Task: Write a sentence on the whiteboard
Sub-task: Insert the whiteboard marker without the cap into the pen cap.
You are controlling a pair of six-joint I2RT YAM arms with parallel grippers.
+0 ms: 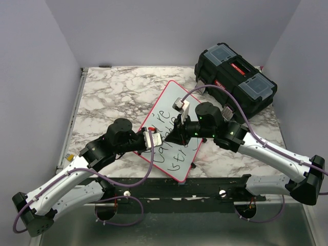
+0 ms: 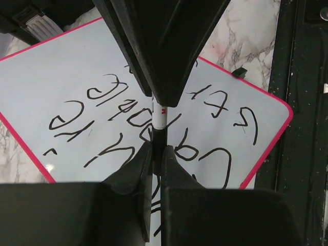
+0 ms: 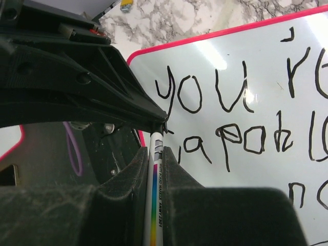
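Note:
The whiteboard [image 1: 172,99] lies tilted on the marble table, with a pink rim. The sentence [image 1: 171,149] is black handwriting in three lines: "you're", "capable" and a partly hidden third line. It also shows in the left wrist view [image 2: 102,100] and the right wrist view [image 3: 241,138]. Both grippers meet above the board's middle. My right gripper [image 3: 156,154] is shut on the white marker [image 3: 155,179] with a rainbow stripe. My left gripper [image 2: 157,146] is shut on the marker's black cap end [image 2: 158,137]. The white marker barrel [image 2: 160,115] runs between the two grippers.
A black toolbox [image 1: 236,77] with clear lid compartments stands at the back right, just beyond the board's far corner. A black rail [image 1: 215,185] runs along the table's near edge. Purple cables loop over the board from both arms.

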